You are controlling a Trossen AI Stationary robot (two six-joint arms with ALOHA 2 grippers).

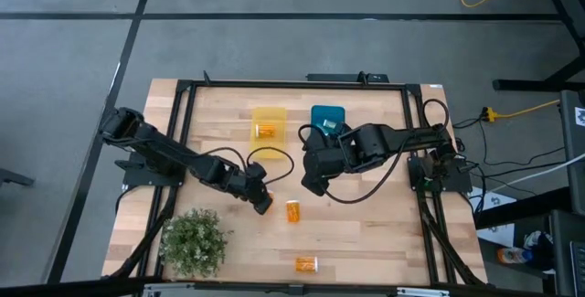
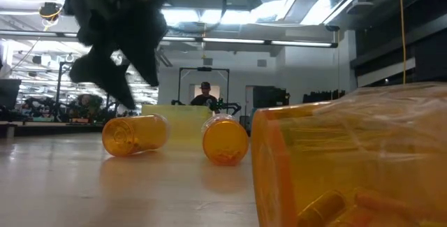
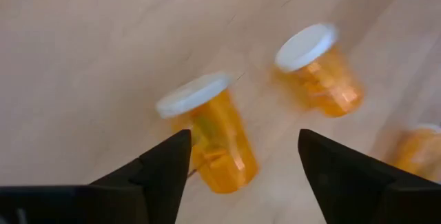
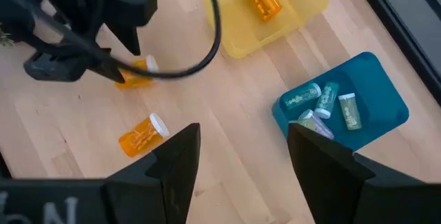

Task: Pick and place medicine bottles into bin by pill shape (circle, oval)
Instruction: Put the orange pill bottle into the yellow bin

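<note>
Three orange bottles with pale caps lie on their sides on the wooden table. One (image 3: pixel 213 131) lies just below my left gripper (image 3: pixel 241 162), which is open, with its fingers on either side above the bottle and clear of it; this bottle also shows in the low view (image 2: pixel 133 135). A second bottle (image 1: pixel 293 211) lies just to the right, and a third (image 1: pixel 305 263) lies near the front edge. A fourth orange bottle (image 1: pixel 265 131) lies in the yellow bin (image 1: pixel 271 114). Several clear bottles (image 4: pixel 324 107) lie in the blue bin (image 4: pixel 382 100). My right gripper (image 1: pixel 313 184) is open and empty in front of the blue bin.
A green potted plant (image 1: pixel 194 240) stands at the table's near left corner. A black frame (image 1: pixel 183 105) runs round the table's edges. Cables (image 1: pixel 265 155) loop over the table's middle. A person (image 2: pixel 204 94) stands far behind the table.
</note>
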